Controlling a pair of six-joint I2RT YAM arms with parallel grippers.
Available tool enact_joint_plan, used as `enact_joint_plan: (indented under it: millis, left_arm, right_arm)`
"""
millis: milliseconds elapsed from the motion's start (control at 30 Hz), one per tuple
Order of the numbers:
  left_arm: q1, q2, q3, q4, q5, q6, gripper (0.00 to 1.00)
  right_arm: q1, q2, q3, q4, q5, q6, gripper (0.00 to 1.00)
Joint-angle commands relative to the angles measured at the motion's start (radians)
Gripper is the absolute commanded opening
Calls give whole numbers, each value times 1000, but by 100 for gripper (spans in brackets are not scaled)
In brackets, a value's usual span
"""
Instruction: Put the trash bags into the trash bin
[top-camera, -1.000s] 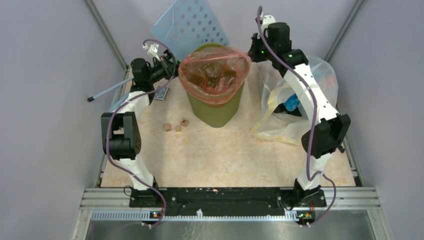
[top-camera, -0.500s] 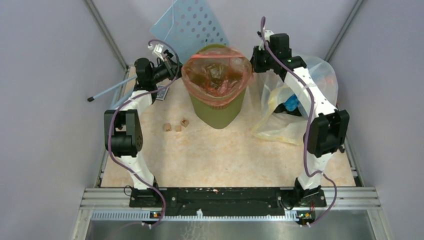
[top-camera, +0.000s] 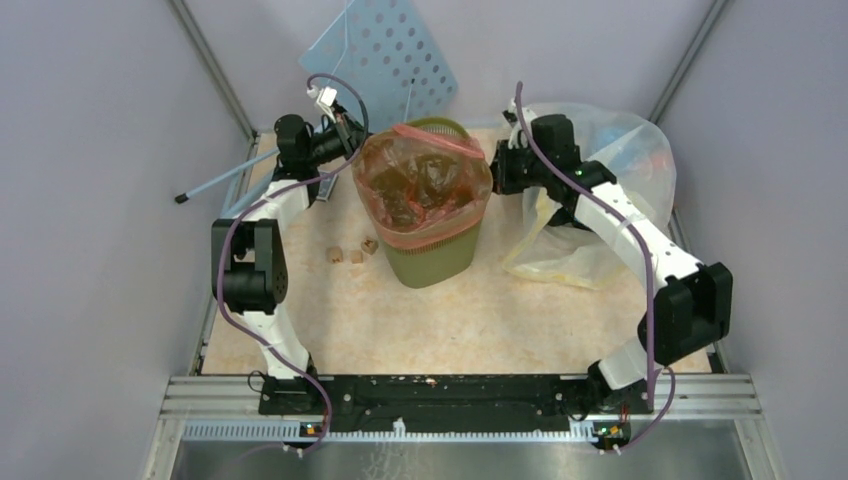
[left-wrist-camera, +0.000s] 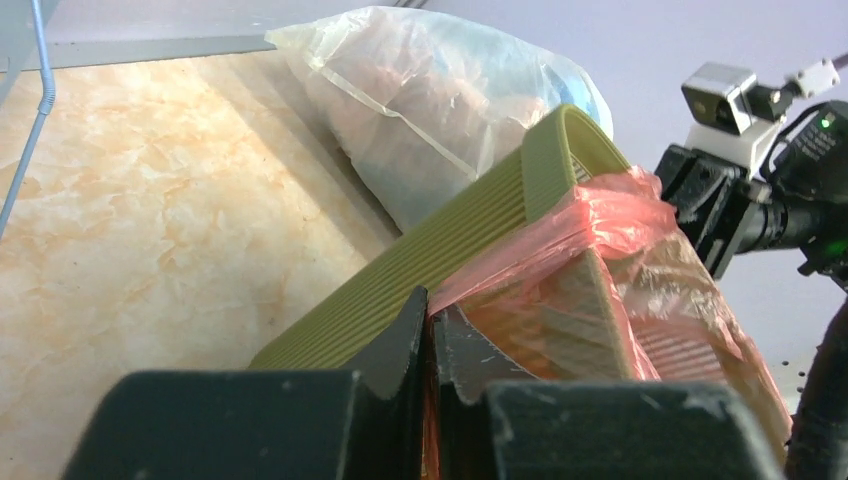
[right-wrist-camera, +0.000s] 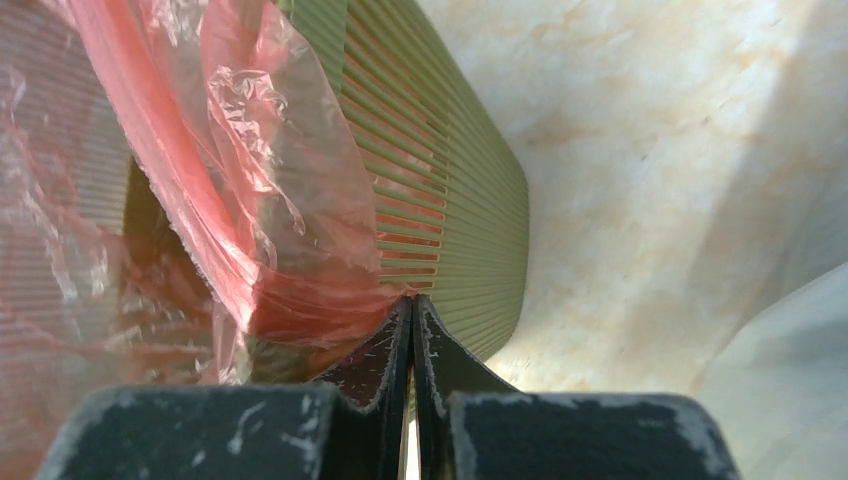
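**While 2 Sets of Fingers Are Pinching Its Edge, the Trash Bag Is Lining the Bin**

As the left fingers (left-wrist-camera: 428, 312) are clenching on a fold of the trash bag (left-wrist-camera: 610, 215), the orange-red film is running up from their tips and stretching over the ribbed lip of the trash bin (left-wrist-camera: 470, 240). The right fingers (right-wrist-camera: 411, 310) are likewise pressing together on the bag's edge, with the bin's slatted green wall rising just beyond their tips. Between the 2 sets of fingers the bag is hanging open inside the bin, its mouth folding over the front and sides of the rim, while the far lip is showing bare green. The bin is standing on the counter (top-camera: 450, 320). Just to the right of the right fingers a large clear bag (top-camera: 600, 140) is slumping. On the left fingers' side, 3 small cubes (top-camera: 355, 252) are lying near the bin's foot. Beyond the left fingers a pale blue perforated panel (top-camera: 385, 50) is leaning against the back wall.
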Motion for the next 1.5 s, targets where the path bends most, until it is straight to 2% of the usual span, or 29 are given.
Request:
enact_joint_plan:
  millis: [0,167,200,267,300,367,500,567,667,867,1067,1200,1300,1467]
  left_arm:
    - [-27,-13,11,26,58,4,8]
    - [-28,-42,-11,2,53,21,9]
    - [-28,-47,-13,-11,54,29,9]
    - [-28,-61,-17,-46,47,47,9]
    - [-29,-66,-17,-59,46,56,9]
    - [-28,-75,-18,-87,40,74,9]
    - [-28,-85,-13,-119,37,87,9]
    - [-30,-91,-9,-127,34,84,9]
    - [-31,-96,-3,-132,32,87,9]
    - [-33,-89,15,-145,34,93,9]
    - [-42,-74,31,-151,38,95,9]
    - [-53,-63,39,-149,35,98,9]
    - [-64,-51,53,-151,41,100,9]
    - [-74,-40,68,-158,41,106,9]
  right_arm:
    - [98,-88,-88,77,-22,58,0]
    - [99,-144,-138,34,93,37,0]
    - [98,-150,-131,12,125,15,5]
    - [99,-161,-105,-49,228,-28,22]
    - [99,-171,-89,-69,272,-54,28]
    - [97,-197,-53,-93,341,-111,34]
    - [97,-209,81,-140,469,-218,39]
    - [96,-191,174,-164,426,-273,40]
    - [96,-152,293,-181,271,-355,40]
    - [97,-12,517,-256,16,-381,41]
    - [107,185,751,-425,-55,-362,46]
    - [110,259,798,-442,-81,-333,50]
    - [111,282,798,-433,-100,-319,49]
    - [110,308,806,-447,-117,-324,40]
